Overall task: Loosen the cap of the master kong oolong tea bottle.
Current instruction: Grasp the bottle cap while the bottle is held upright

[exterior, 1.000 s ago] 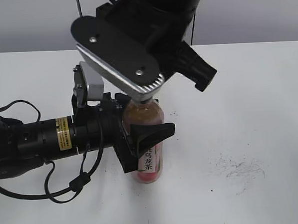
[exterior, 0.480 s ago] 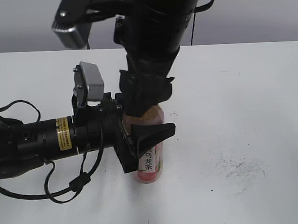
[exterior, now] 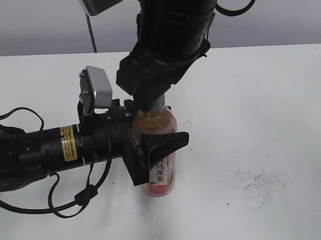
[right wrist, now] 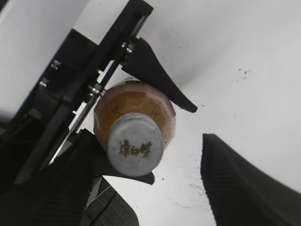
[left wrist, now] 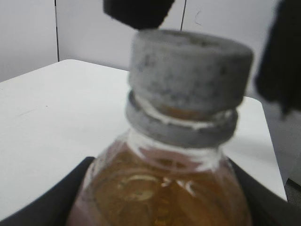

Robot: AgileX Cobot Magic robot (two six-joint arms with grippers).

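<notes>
Right tool (exterior: pixel 155 101) rotated, now apart around cap (right wrist: pixel 135 148); left tool (exterior: pixel 151 147) clamps tea-filled bottle (exterior: pixel 158 152)

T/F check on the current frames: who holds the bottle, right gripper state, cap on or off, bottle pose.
1. The left gripper is clamped on the body of the master kong oolong tea bottle. True.
2. The cap is off the bottle. False: it sits on the neck, as both wrist views show.
3. The right gripper is shut on the cap. False: in the right wrist view its fingers stand apart with the cap between them, untouched.
4. The bottle lies on its side on the table. False: it stands upright.
5. The right arm comes at the bottle from above. True.
</notes>
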